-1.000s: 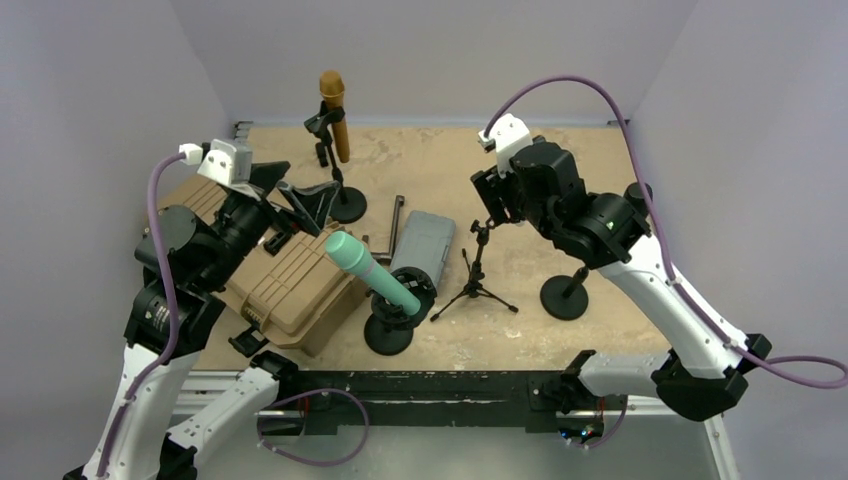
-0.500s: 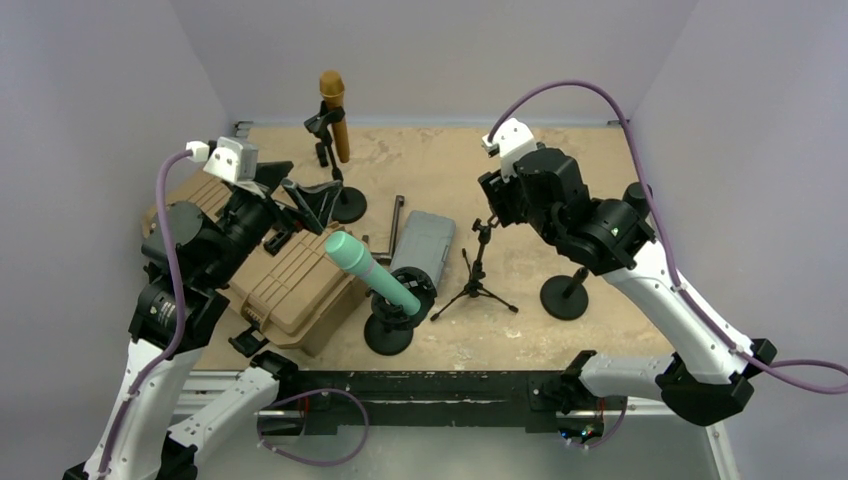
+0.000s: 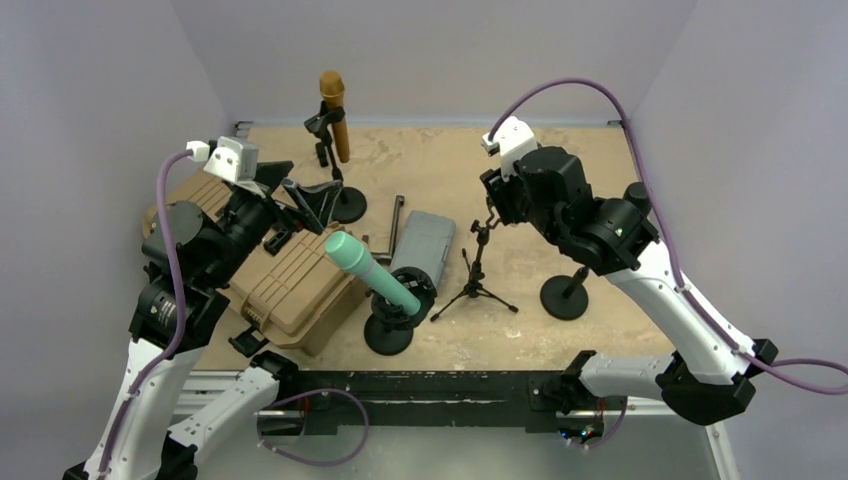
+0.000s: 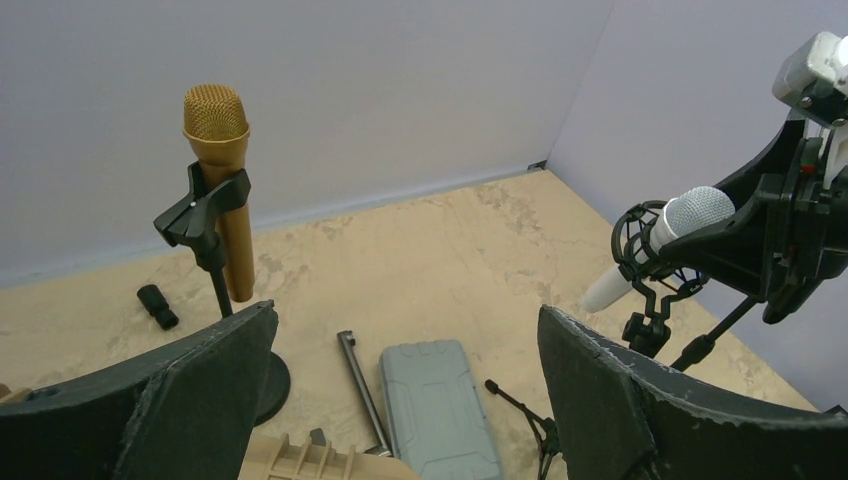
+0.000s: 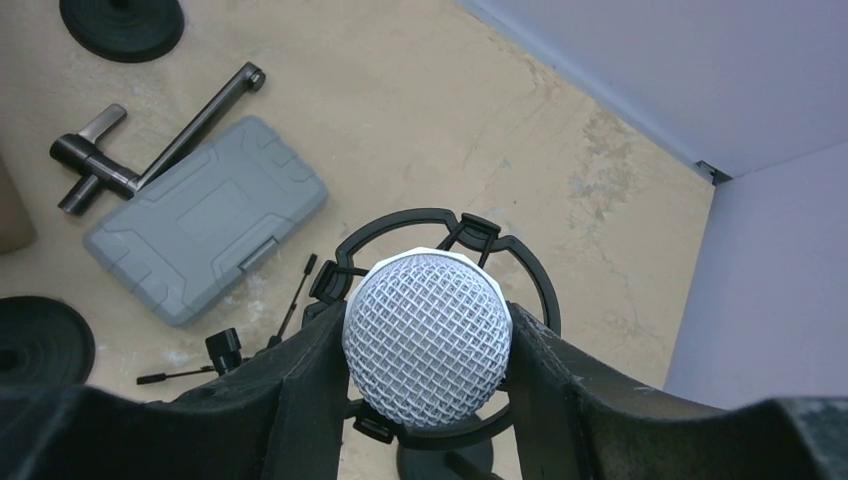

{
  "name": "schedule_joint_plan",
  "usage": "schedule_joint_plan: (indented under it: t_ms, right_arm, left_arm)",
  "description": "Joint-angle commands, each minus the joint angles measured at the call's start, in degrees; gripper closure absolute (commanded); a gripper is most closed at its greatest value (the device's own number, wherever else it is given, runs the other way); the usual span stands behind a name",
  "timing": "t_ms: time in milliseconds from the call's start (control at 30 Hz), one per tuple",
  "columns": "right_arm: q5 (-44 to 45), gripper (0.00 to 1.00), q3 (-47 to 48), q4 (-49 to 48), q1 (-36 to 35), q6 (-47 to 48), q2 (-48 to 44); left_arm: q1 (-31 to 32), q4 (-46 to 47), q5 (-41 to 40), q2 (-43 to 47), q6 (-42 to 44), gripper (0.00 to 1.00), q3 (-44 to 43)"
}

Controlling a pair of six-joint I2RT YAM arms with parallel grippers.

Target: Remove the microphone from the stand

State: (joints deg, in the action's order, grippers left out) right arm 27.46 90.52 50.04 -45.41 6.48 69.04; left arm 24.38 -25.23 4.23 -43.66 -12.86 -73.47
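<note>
Right gripper (image 5: 428, 345) of mine clasps the microphone (image 5: 428, 325) by its mesh head, seated in its stand (image 5: 405, 215). My left gripper (image 4: 405, 315) hangs wide open.

No lettering, brand, number or sign is legible on the grey case (image 3: 425, 240), tan case (image 3: 292, 282) or microphone (image 5: 428, 335).
</note>
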Motion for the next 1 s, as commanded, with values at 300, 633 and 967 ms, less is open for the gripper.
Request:
schedule_joint_plan:
  t_ms: [300,633,967]
  right_arm:
    - [-4.9,0.98,11.5,-2.4,-0.7,-0.1,-1.1]
    - [-4.8,1.00,22.3,-2.2,-0.7,0.7,0.0]
    - [-7.2,1.00,28.3,-6.1,-0.7,-1.4,-2.1]
  left_arm:
    - [-0.3,2.4,0.0,-0.4,0.1,0.00,0.0]
    - [-0.3,2.4,0.0,-0.4,-0.1,0.00,0.0]
    - [-0.3,2.5,0.2,-0.3,-0.3,0.00,-0.1]
